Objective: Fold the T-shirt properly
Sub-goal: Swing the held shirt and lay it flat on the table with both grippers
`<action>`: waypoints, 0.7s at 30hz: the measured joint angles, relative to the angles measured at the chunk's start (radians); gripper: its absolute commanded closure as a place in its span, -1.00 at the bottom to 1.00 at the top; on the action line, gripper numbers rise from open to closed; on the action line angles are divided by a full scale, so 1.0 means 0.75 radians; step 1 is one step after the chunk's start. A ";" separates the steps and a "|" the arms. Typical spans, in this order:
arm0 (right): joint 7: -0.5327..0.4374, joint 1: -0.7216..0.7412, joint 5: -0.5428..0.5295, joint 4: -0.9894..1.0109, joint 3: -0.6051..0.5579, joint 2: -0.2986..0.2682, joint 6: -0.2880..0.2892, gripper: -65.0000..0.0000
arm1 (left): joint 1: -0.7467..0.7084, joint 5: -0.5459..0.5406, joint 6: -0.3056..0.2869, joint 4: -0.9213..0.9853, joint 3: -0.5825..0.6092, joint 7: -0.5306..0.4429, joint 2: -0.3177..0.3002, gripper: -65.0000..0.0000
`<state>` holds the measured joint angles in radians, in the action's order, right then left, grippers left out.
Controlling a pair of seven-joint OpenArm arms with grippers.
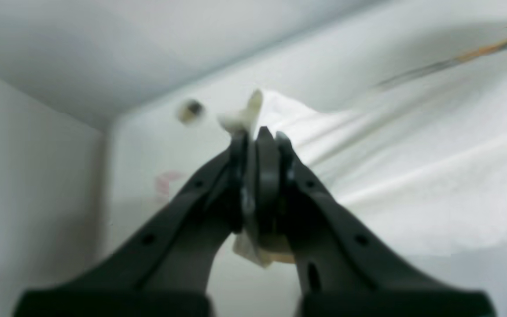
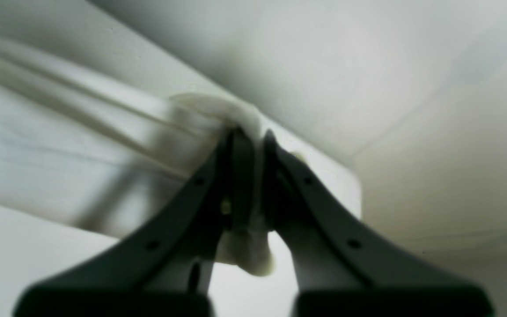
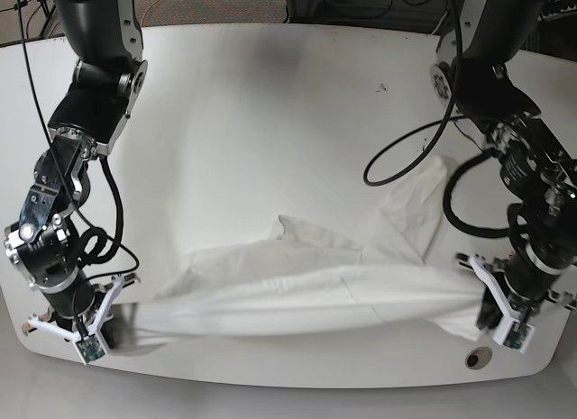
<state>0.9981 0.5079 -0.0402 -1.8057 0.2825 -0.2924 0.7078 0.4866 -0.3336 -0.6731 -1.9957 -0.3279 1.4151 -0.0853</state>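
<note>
— T-shirt (image 3: 306, 288) first: where is it?

— Low in the base view, pulled into a long cream band across the lower middle of the white table (image 3: 270, 104), with a loose flap rising toward the right centre. I see no lettering from above; in my left wrist view a thin orange and dark streak runs along the upper right of the cloth.

— And your fingers?

— My left gripper (image 1: 262, 134), at the lower right of the base view, has its jaws pressed together on a bunched corner of the shirt; fabric pokes out above and below the tips. My right gripper (image 2: 249, 134), at the lower left, is pinching the other end the same way, the cloth drawn into taut ridges away from it.

— The surface?

— Smooth and white, with a rounded front edge. A small round hole (image 3: 475, 358) sits near that edge at the lower right, just beside my left gripper.

— Anything in the way?

— Black cables (image 3: 406, 158) loop off my left arm above the flap, and others hang by my right arm. Beyond the top edge lie tangled wires (image 3: 343, 0) on a dark floor.
</note>
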 measured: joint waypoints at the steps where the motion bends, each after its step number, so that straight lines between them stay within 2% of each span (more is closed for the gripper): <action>1: 0.002 -0.029 -0.002 0.001 0.017 0.001 -0.001 1.00 | -0.046 -0.017 -0.001 0.001 0.004 0.002 0.016 1.00; 7: 0.010 -0.188 0.019 0.001 0.123 -0.006 -0.001 1.00 | -0.272 -0.163 -0.001 0.004 0.021 0.006 0.081 1.00; 16: 0.003 -0.371 0.014 0.002 0.166 0.003 -0.001 1.00 | -0.572 -0.269 0.000 0.005 0.082 -0.002 0.069 1.00; 21: 0.003 -0.422 0.021 0.007 0.173 0.005 -0.008 1.00 | -0.707 -0.341 0.003 0.007 0.157 0.006 0.022 1.00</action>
<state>1.0004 0.1913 -0.0242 -1.8008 0.4126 -0.2886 0.7021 -0.0437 -0.5892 -0.6712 -1.9907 -0.2104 1.4197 -0.0689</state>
